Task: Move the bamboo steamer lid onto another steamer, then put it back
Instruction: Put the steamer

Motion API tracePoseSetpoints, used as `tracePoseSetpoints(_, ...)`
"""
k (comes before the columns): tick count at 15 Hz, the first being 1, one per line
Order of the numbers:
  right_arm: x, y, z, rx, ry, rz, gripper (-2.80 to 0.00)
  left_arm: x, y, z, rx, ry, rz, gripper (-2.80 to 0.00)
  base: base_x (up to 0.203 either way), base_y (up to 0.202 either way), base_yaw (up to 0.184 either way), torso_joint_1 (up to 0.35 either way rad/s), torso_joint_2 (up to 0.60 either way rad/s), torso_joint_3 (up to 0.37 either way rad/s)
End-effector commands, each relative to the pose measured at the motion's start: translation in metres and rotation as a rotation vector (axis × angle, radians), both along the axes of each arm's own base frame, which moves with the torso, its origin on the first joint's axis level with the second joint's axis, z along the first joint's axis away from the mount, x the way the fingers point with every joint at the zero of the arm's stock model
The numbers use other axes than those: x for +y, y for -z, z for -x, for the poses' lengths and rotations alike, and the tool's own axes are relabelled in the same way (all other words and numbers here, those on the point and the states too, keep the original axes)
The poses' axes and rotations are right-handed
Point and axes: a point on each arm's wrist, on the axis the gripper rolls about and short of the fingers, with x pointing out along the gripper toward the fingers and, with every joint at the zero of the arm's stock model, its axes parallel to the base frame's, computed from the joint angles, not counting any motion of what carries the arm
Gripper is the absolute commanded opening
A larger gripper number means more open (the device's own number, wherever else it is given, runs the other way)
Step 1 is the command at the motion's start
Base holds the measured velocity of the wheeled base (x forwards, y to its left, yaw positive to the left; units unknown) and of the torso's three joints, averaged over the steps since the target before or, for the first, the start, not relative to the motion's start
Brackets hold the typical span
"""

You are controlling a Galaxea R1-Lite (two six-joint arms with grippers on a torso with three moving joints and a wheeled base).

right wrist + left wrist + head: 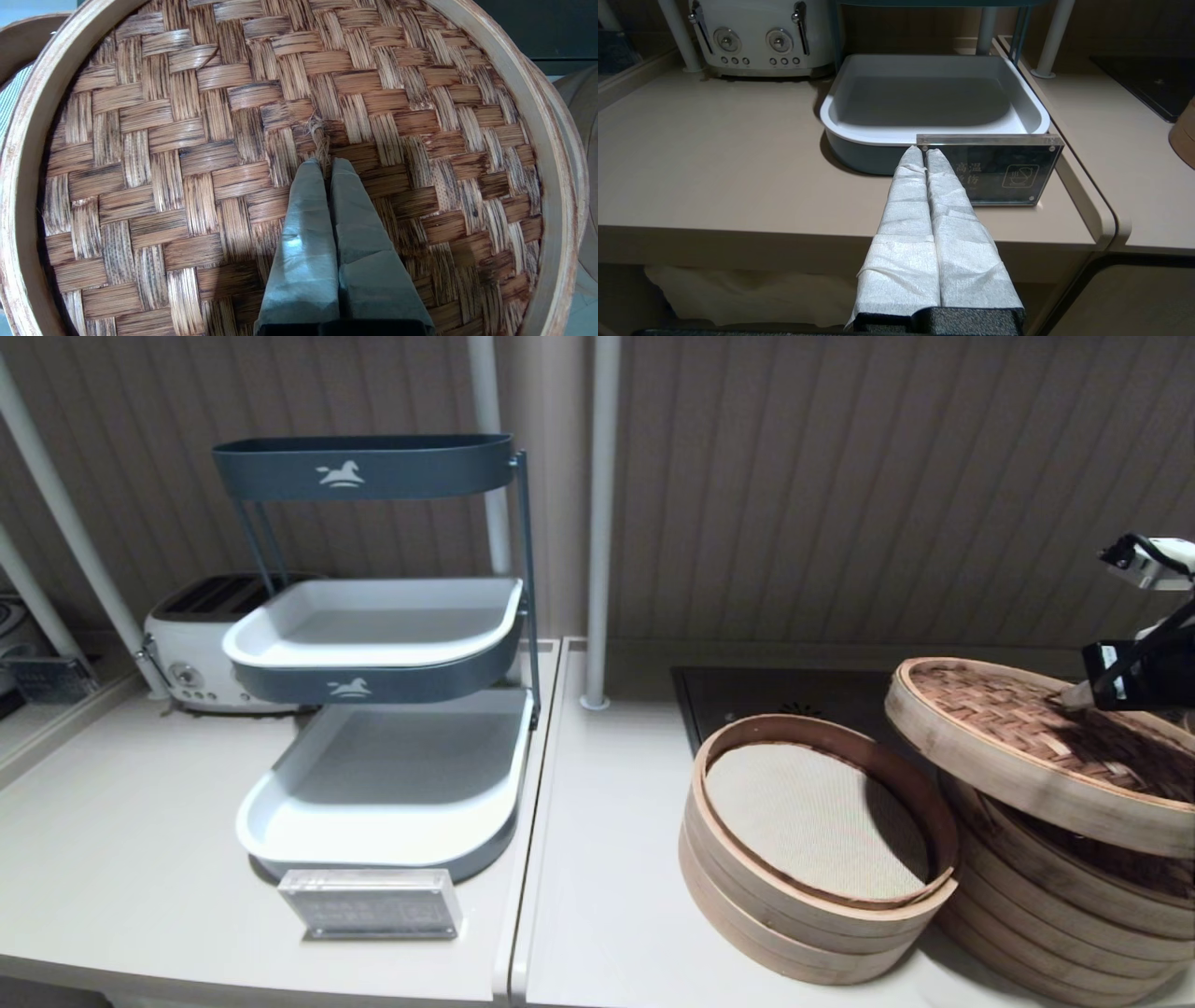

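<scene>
At right of the head view, our right tool [325, 163] grasps the centre loop [319, 135], bamboo steamer lid [1036, 737] tilted above another steamer [1055, 915]. Next: lower level. Left tool [923, 154] parked, clenched.

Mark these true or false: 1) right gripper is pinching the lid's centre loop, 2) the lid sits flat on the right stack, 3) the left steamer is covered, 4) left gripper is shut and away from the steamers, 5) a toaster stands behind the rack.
1) True: the right gripper is shut on the loop of the bamboo steamer lid.
2) False: it hangs tilted over the right steamer stack.
3) False: the left steamer is open, liner showing.
4) True: the left gripper is shut by the acrylic sign.
5) True: toaster, rack.
</scene>
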Motion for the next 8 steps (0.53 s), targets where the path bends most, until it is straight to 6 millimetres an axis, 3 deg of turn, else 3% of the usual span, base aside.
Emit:
tracePoseSetpoints(1, -0.008, 0.002, 0.0, 0.007, 0.018, -0.005, -2.8, 0.0, 0.008, -0.002, 0.025, 0.0, 0.0, -2.8, 0.0, 0.0, 0.0, 0.0, 0.0, 0.0)
tracePoseSetpoints(8, -0.039, 0.007, 0.005, 0.014, 0.062, -0.027, -2.8, 0.0, 0.008, -0.002, 0.024, 0.0, 0.0, -2.8, 0.0, 0.0, 0.0, 0.0, 0.0, 0.0)
